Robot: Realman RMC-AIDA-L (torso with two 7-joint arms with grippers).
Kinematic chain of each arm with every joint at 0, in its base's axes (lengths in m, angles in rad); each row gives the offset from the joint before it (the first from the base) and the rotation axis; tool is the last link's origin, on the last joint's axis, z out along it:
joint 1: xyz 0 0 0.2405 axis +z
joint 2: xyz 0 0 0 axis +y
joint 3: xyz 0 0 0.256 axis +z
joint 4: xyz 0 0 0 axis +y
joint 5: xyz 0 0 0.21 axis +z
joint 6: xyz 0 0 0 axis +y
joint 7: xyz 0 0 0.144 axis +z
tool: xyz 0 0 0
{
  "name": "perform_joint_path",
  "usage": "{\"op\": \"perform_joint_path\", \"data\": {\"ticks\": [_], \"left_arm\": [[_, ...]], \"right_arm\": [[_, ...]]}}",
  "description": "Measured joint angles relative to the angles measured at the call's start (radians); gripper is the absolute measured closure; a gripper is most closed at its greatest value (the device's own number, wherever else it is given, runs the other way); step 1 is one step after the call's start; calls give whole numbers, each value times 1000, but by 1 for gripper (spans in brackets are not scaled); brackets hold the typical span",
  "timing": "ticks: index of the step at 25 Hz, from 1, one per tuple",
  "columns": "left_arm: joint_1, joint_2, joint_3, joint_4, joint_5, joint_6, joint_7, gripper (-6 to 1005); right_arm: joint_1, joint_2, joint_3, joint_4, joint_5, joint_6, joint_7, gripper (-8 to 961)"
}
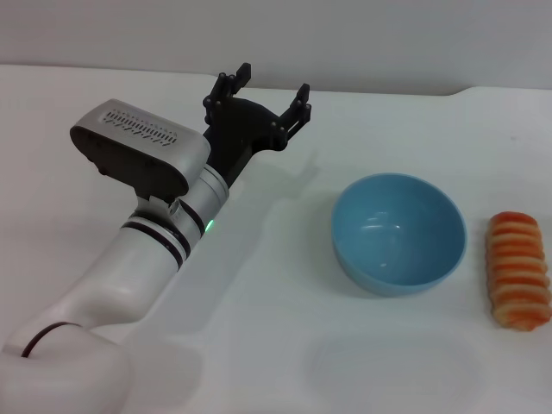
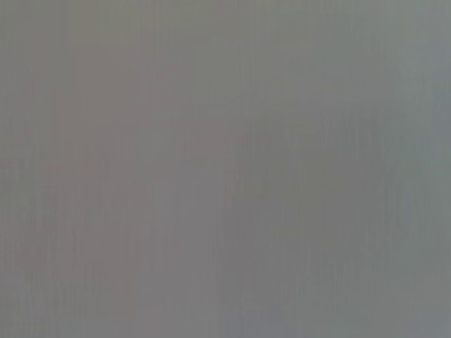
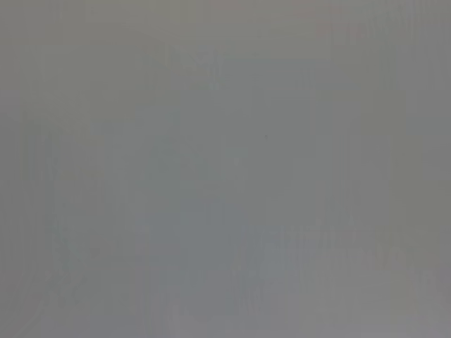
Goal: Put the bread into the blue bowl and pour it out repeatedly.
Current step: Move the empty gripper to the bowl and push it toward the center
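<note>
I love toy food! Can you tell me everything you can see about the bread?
The bread is a long toy loaf with a bumpy, ridged top striped orange-red and cream, and it looks like shiny plastic. It lies flat on the white table, ridges up, with one end pointing away from the robot. It sits just to the right of the blue bowl, not in it, with a small gap between them. Only the table touches it; no gripper is near it.

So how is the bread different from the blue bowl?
The bread is long, ridged and striped orange and cream; the blue bowl is round, smooth and plain light blue. The bowl is hollow and empty; the bread is a solid lump. Both sit on the white table.
</note>
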Motion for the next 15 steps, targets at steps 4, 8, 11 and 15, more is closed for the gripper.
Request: {"op": "perform_joint_path", "data": {"ticks": [4,8,11,15], "left_arm": [[0,0,0,0,-1,0,0,170],[0,0,0,0,-1,-1,0,170],[0,0,0,0,-1,-1,0,169],[0,0,0,0,-1,-1,0,169]], "right_arm": [[-3,0,0,0,0,1,0,314],[-6,1,0,0,0,1,0,314],[-7,1,0,0,0,1,0,314],[-7,1,0,1,0,1,0,315]]}}
